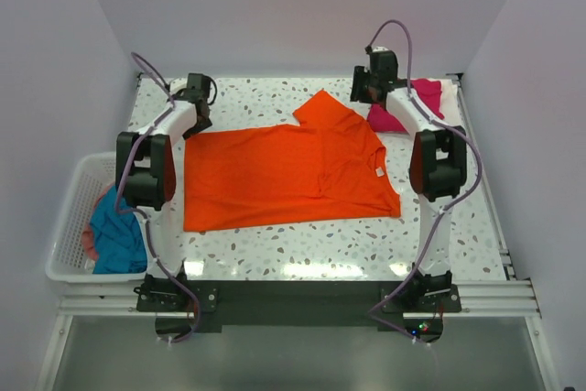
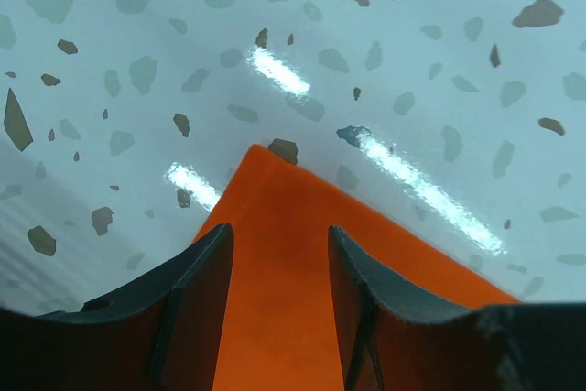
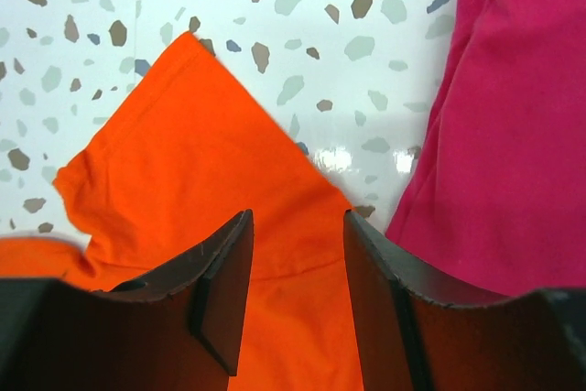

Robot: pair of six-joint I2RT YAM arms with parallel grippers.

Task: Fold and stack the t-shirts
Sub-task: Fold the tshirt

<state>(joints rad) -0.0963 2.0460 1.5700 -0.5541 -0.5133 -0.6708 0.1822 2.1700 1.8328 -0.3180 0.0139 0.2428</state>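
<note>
Close to us on the left, one white basket holds one teal t-shirt. One orange t-shirt lies flat in the middle of the surface. We think its first fold is starting. At its far edge our two claws are open and hold nothing: the left claw over a corner, the right claw over the sleeve. Next we must go down, pinch, and pull toward us. One pink t-shirt sits far right.

right end effector open above orange t-shirt sleeve; magenta-pink t-shirt beside, on speckled table.
</note>
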